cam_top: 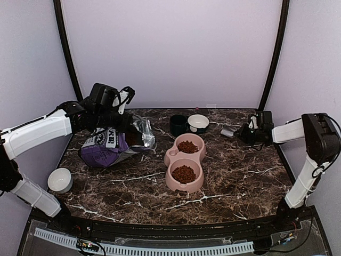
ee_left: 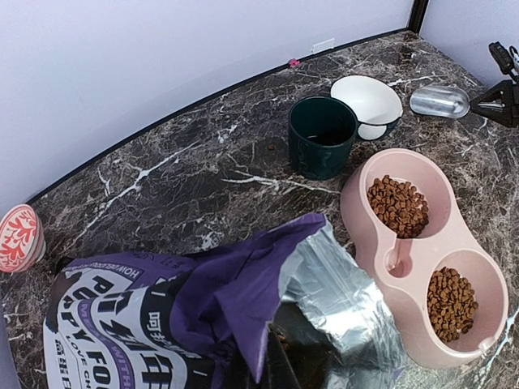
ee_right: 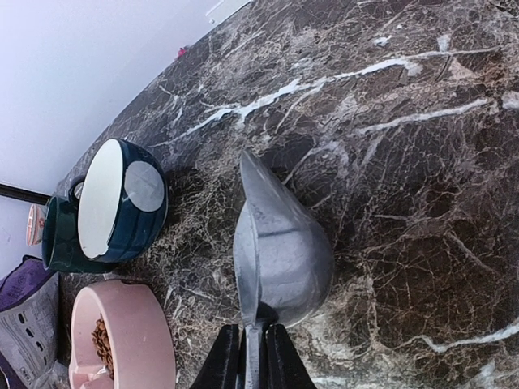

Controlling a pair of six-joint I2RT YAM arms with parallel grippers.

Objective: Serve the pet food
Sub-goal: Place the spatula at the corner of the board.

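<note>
The pet food fills both cups of the pink double bowl, as a far heap and a near heap. It also shows in the left wrist view. The purple bag lies on its side, its foil-lined mouth facing the bowl. My left gripper is at that mouth. In the left wrist view only a dark finger shows against the bag's purple edge, which looks pinched. My right gripper is shut on the handle of a metal scoop. The scoop rests tipped on the table at the back right.
A dark green mug and a blue bowl with a white inside stand behind the pink bowl. A small white bowl sits at the near left. A red-and-white round thing is near the back wall. The table is dark marble.
</note>
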